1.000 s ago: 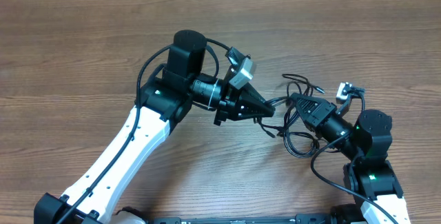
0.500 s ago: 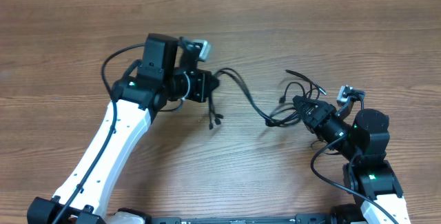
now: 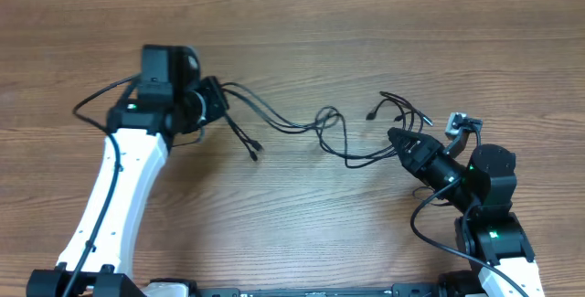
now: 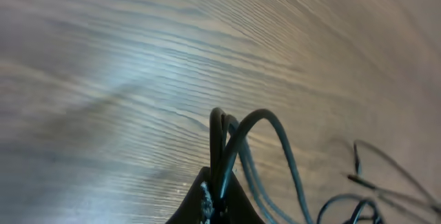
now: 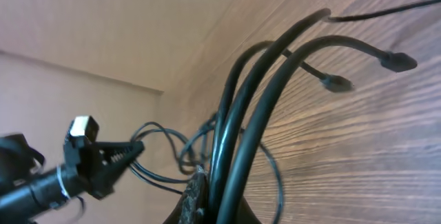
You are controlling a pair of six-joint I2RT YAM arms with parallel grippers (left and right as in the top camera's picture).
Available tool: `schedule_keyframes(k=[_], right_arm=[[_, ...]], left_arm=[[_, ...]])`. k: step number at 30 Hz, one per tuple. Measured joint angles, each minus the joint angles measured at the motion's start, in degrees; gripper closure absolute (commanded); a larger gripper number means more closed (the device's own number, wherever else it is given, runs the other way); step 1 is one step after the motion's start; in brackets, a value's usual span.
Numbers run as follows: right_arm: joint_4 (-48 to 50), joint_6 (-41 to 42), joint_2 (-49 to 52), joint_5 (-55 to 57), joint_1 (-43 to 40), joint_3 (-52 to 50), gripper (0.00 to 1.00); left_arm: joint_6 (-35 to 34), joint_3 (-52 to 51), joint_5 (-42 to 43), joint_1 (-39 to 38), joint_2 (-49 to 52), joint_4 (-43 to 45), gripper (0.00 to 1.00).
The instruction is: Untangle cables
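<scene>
Left claw (image 3: 216, 105) and right claw (image 3: 395, 138) are both pinched shut on the cables (image 3: 302, 125), strung out across the table (image 3: 366, 23) between them, looks mostly spread but a tangle's left mid-span

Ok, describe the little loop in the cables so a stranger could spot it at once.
On the wooden table, thin black cables run between the left hand and the right hand. Roughly midway along that span, the strands cross into a small closed loop; the free ends nearby finish in plugs instead.
</scene>
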Motion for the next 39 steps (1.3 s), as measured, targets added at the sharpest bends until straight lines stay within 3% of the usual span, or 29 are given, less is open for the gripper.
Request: schedule_keyframes(k=[13,19,20,22,23,25,28,31,39], right_arm=[[-6.23,-22.97,0.00,0.24,0.00,0.00,0.96],[-10.97,-27.10,0.11,4.72,0.00,0.00,0.96],[-11.41,-27.45,0.11,5.62,0.00,0.00,0.96],[-11.56,-27.76,0.11,6.84,0.00,0.00,0.96],[-11.65,-27.93,0.11,7.48,0.00,0.00,0.96],[-11.78,-28.13,0.11,8.11,0.00,0.00,0.96],[-11.80,-28.52,0.11,8.92,0.00,0.00,0.96],[-11.80,-28.70,0.11,9.31,0.00,0.00,0.96],[-9.86,-26.03,0.11,9.53,0.00,0.00,0.96]], left_arm=[[-21.94,0.00,-0.24,5.95,0.02,-2.29,0.96],[-33.62,0.00,-0.20,5.95,0.00,-1.86,0.94],[-35.10,0.00,-0.20,5.95,0.00,-1.46,0.80],[-36.76,0.00,-0.33,5.95,0.00,-0.44,0.13],[-37.44,0.00,-0.46,6.16,0.00,0.04,0.01],[-38.07,0.00,-0.70,6.47,0.02,0.22,0.00],[-38.03,0.00,-0.92,6.64,0.00,0.35,0.00],[-33.07,0.00,-1.18,6.69,0.02,0.37,0.00],[-5.44,0.00,5.22,6.62,0.02,-1.75,0.00]])
